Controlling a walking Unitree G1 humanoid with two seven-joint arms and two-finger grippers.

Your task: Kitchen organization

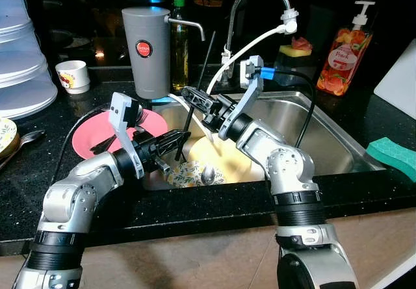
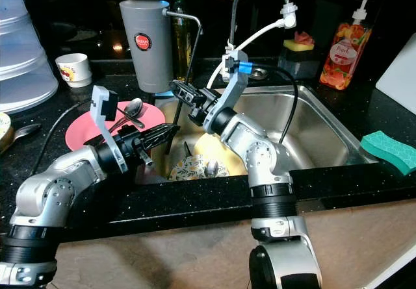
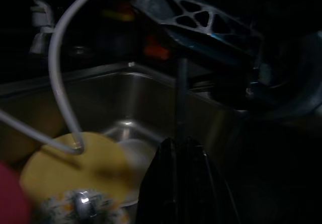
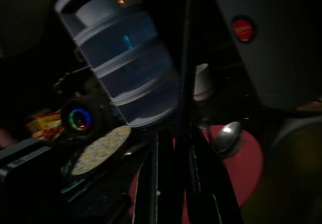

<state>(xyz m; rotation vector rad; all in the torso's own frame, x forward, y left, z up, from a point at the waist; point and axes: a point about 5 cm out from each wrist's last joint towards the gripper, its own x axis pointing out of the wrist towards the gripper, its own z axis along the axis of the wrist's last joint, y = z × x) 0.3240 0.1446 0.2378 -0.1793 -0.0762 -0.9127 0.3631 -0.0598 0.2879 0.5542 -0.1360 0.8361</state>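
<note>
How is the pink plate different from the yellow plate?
The pink plate lies flat on the black counter, left of the sink; the yellow plate sits down inside the sink. The pink plate carries a spoon, while the yellow plate is partly covered by a flowery dish. Both are round, plain-coloured plates, with the two grippers working over the sink.

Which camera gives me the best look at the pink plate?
The right eye view: the pink plate lies on the counter left of the sink, spoon on it. The left eye view hides part behind the left arm; the right wrist view shows it dimly.
</note>
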